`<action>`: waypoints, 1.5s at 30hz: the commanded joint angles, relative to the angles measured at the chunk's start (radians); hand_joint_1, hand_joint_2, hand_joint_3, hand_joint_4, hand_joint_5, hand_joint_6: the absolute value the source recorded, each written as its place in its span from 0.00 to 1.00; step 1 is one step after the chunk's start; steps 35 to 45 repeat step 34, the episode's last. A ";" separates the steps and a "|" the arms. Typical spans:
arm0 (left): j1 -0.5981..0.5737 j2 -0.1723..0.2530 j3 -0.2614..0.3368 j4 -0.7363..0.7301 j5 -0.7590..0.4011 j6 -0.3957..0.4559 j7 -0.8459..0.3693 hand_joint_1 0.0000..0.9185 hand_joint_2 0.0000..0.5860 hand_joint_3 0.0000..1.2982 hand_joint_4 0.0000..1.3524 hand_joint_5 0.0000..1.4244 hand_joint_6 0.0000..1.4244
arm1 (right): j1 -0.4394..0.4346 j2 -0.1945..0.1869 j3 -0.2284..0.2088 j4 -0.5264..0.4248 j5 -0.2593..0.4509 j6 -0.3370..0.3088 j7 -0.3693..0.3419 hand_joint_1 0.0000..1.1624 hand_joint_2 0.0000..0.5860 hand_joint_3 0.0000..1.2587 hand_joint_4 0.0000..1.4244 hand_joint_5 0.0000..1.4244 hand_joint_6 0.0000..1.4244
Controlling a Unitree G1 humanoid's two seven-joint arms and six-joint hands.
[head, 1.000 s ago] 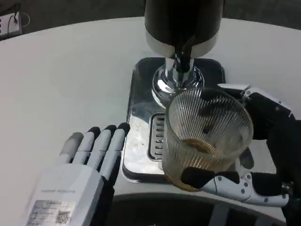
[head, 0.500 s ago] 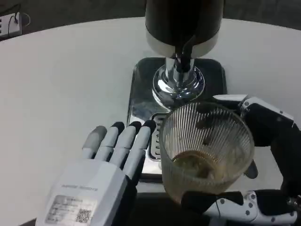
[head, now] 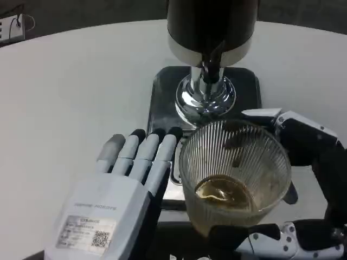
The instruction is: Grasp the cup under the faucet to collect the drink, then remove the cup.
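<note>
Cup — gripped in rt robot hand.

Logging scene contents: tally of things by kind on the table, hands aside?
Ribbed glass cup, some brown drink in it, held by the right hand: 1
Drink dispenser with faucet: 1
Metal drip tray: 1
Total: 3

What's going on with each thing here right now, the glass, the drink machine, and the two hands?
cup: upright, brown drink in its bottom, held off the tray.
right hand: grips the cup.
left hand: flat, fingers straight, holds nothing.
faucet: no stream visible.
drip tray: wet-looking, on the table.
</note>
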 commanded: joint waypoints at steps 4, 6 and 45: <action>-0.004 -0.009 0.003 0.017 0.010 0.004 -0.010 0.00 0.05 0.00 0.00 0.00 0.00 | -0.016 0.000 -0.005 -0.023 0.018 -0.037 0.004 0.98 0.19 0.63 0.72 0.79 0.96; -0.005 -0.009 0.006 0.018 0.007 0.005 -0.010 0.00 0.05 0.00 0.00 0.00 0.00 | -0.015 0.001 -0.003 -0.024 0.016 -0.035 0.004 0.98 0.19 0.63 0.72 0.79 0.96; 0.006 -0.021 0.007 0.024 0.001 0.000 0.001 0.00 0.05 0.00 0.00 0.00 0.00 | -0.002 0.013 -0.002 -0.037 0.011 -0.018 -0.001 0.98 0.19 0.64 0.72 0.79 0.96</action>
